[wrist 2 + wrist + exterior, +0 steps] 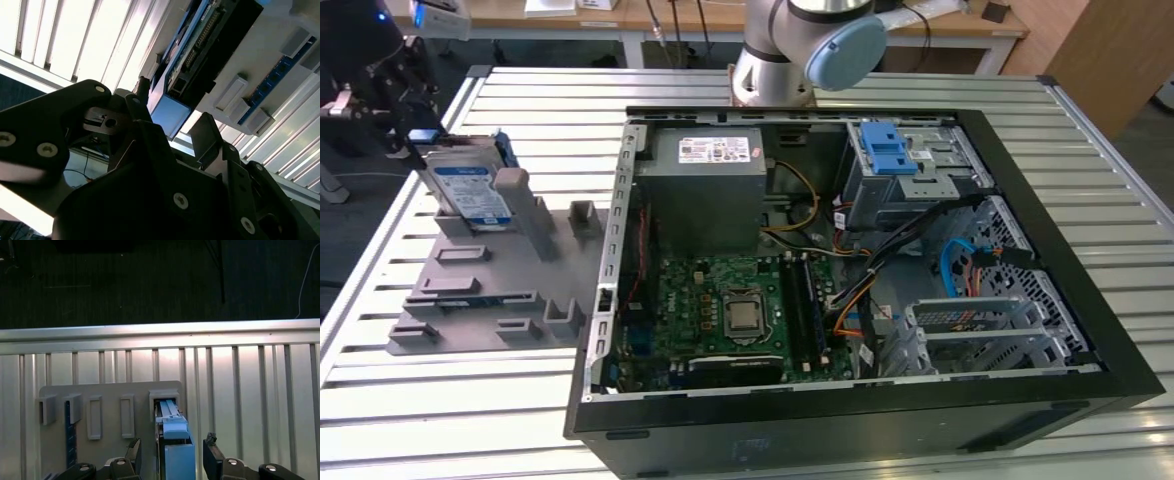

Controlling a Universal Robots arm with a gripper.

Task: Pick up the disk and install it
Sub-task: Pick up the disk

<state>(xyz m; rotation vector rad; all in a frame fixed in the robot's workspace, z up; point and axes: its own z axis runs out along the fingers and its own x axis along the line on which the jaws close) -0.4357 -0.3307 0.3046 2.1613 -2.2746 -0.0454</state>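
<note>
gripper (173,441): black metal fingers (212,446) spread apart, one on each side of the disk's upper edge; a gap shows on both sides, not clamped.
disk (467,192): flat silver-metal rectangle with a white-and-blue label and blue plastic side rails; stands on edge in a slot at the fixture plate's far corner.
fixture plate (467,300): matte grey plastic with raised rectangular slot blocks; lies by the table's edge on the exterior view's left, just beside the PC case.
table (454,400): ribbed aluminium slats.
PC case (854,415): black steel tower on its side, interior open.
inside the case: green motherboard (720,300), grey power supply box (707,170), drive cage with a blue ridged latch (887,152).
</note>
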